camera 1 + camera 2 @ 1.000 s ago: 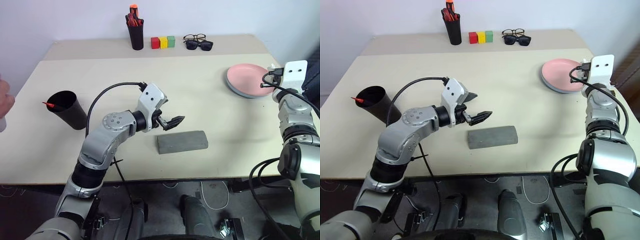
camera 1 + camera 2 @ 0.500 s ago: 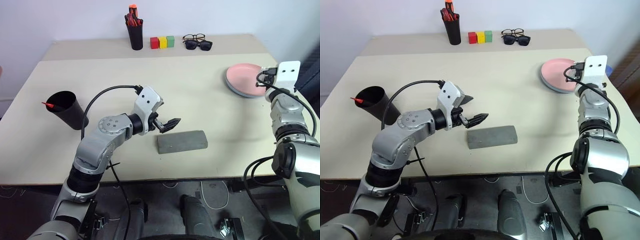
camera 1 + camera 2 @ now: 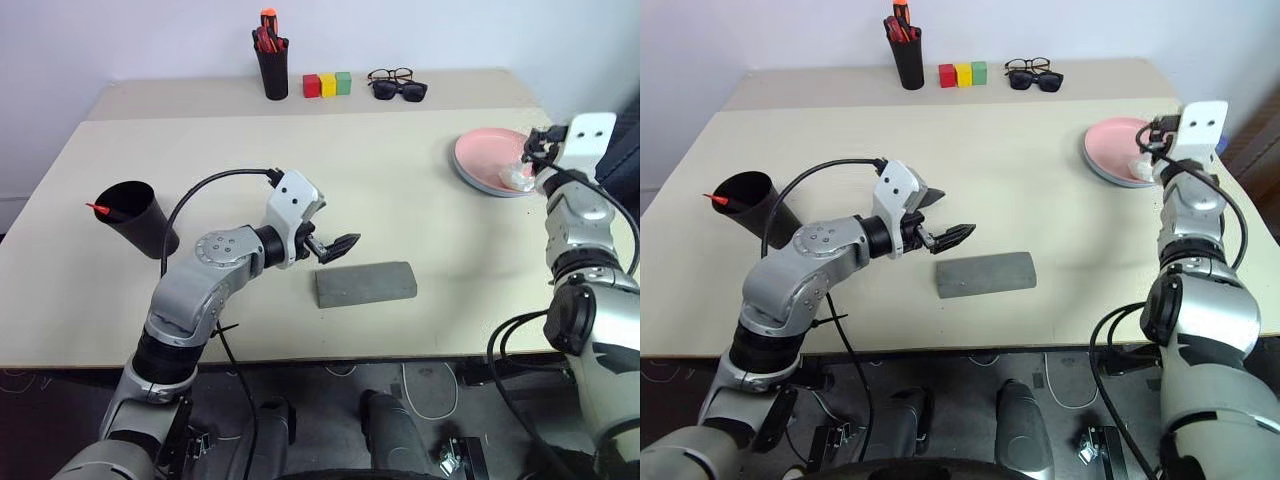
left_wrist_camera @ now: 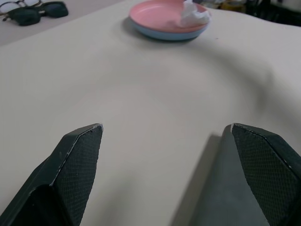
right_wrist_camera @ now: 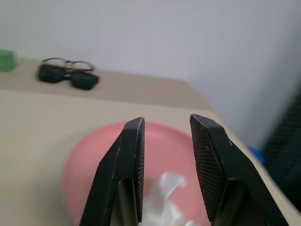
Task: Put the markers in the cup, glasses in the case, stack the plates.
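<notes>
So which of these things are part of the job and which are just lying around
Job: black cup with a red-capped marker, wire-frame glasses, grey case, pink plate on blue plate, crumpled tissue.
Lying about: pen cup, colour blocks, sunglasses.

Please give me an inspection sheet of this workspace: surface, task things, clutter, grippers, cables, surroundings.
Surface: beige table, one seam near the back.
Task things: pink plate stacked on blue plate; grey case closed; red-capped marker in black cup; clear glasses at the back; white crumpled scrap on the pink plate.
Clutter: sunglasses; pen cup; three blocks.
Grippers: left gripper open beside the case; right gripper slightly open over the scrap.
Cables: black cable on the left arm.
Surroundings: white wall.
</notes>
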